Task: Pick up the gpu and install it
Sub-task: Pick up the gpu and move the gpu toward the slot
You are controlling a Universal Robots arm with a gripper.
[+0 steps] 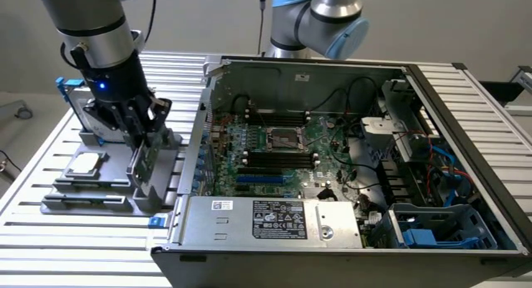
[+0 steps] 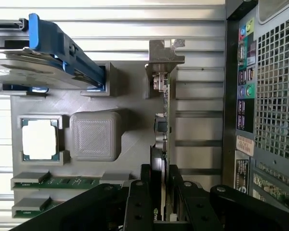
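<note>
I see the arm reaching straight down beside the open computer case (image 1: 316, 62), gripper (image 2: 159, 179) vertical, pincer clamped on the gpu (image 2: 162, 127), card on edge in the gray holder (image 1: 91, 201) just outside that case

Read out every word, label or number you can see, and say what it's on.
Nothing can be read as text.
power supply label: print too small to read.
white sticker next to it: too small to read.
case rear stickers: blurred, unreadable.

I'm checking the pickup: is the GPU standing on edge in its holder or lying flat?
Standing on edge. The gpu sits upright in the gray holder, seen edge-on from the wrist, with the gripper down over it.
</note>
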